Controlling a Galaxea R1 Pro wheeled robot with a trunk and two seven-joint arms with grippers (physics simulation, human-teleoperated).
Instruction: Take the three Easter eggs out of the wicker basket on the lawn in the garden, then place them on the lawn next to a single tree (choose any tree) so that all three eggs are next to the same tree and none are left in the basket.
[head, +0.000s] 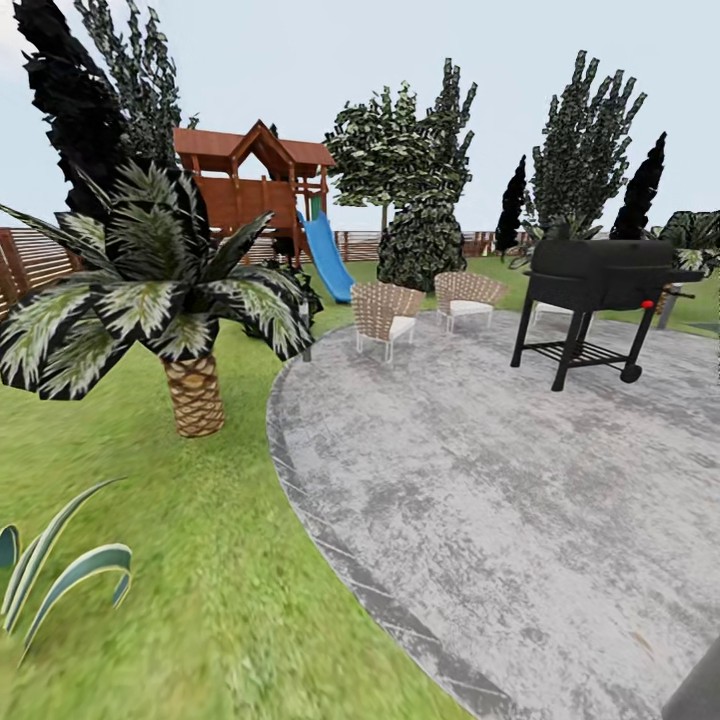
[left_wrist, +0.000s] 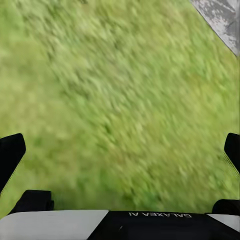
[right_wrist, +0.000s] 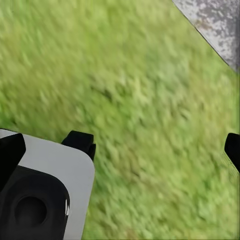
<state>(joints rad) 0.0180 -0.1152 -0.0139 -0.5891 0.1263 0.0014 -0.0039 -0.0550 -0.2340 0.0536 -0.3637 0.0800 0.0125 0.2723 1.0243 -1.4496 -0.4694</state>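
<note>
The head view looks over a garden where the lawn (head: 150, 560), a soft, slightly blurred green, curves around the rounded edge of a mottled grey stone patio (head: 520, 500). A short palm (head: 170, 300) with a scaly, barrel-shaped trunk and striped fronds stands on the grass just beside the patio's left edge. Behind it rises a reddish wooden playset (head: 255, 180) with a peaked roof and a smooth blue slide (head: 325, 255). Two woven wicker chairs (head: 385, 315) with pale cushions sit at the patio's far edge, and a black barrel grill (head: 600, 290) on thin legs stands toward its right side. A leafy tree (head: 385, 160) with a pale, slim trunk grows beyond the chairs, beside dark pointed cypresses, with a slatted brown fence (head: 30, 260) along the back.

The left gripper (left_wrist: 120, 150) hangs over bare grass, its black fingers (left_wrist: 10, 152) spread wide with nothing between them. The right gripper (right_wrist: 122, 150) is likewise spread apart over grass, a grey-and-black robot part beside it. The eggs and basket cannot be seen here.
</note>
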